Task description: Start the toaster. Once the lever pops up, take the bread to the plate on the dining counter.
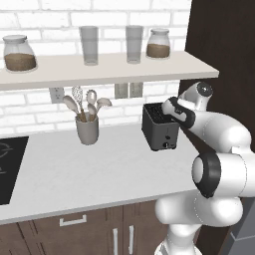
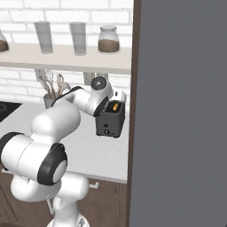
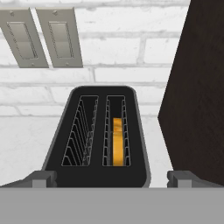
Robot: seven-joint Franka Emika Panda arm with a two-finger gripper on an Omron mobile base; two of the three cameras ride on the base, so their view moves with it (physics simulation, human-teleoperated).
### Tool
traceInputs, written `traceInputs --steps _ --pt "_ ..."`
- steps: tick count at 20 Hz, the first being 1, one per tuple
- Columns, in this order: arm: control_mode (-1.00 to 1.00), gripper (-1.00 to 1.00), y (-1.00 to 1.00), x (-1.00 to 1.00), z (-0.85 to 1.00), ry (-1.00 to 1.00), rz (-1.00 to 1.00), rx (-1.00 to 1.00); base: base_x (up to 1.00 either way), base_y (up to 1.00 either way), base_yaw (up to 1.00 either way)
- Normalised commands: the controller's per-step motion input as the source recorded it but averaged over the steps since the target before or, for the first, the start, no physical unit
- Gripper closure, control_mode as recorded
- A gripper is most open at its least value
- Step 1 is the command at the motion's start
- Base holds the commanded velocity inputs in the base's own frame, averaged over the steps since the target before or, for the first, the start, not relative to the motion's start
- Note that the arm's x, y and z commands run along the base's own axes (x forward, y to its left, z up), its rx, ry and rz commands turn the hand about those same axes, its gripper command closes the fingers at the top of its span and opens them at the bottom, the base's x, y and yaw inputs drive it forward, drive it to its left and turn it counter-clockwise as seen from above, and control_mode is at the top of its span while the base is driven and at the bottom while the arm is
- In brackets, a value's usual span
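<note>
1. The gripper (image 3: 112, 178) is being held directly above the toaster (image 3: 103, 140), its fingers spread wide and holding nothing.
2. The bread (image 3: 117, 141) is being kept low in the toaster's right slot, its long axis running along the slot.
3. Little room is being left right of the toaster by the dark cabinet wall (image 3: 199, 87); left of it the white worktop (image 1: 74, 169) is lying open.

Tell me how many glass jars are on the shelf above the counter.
2. One jar sits at the shelf's left end; the other jar stands at the right end, beyond the two empty glasses. More could be hidden outside the views.
</note>
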Motion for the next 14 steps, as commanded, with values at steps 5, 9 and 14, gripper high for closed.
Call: traceInputs --steps 5,9,14 --pt "-1.0 -1.0 0.0 0.0 0.0 0.0 0.0 0.0 0.0 0.0 0.0" --pt "-1.0 -1.0 0.0 0.0 0.0 0.0 0.0 0.0 0.0 0.0 0.0" --pt "-1.0 -1.0 0.0 0.0 0.0 0.0 0.0 0.0 0.0 0.0 0.0"
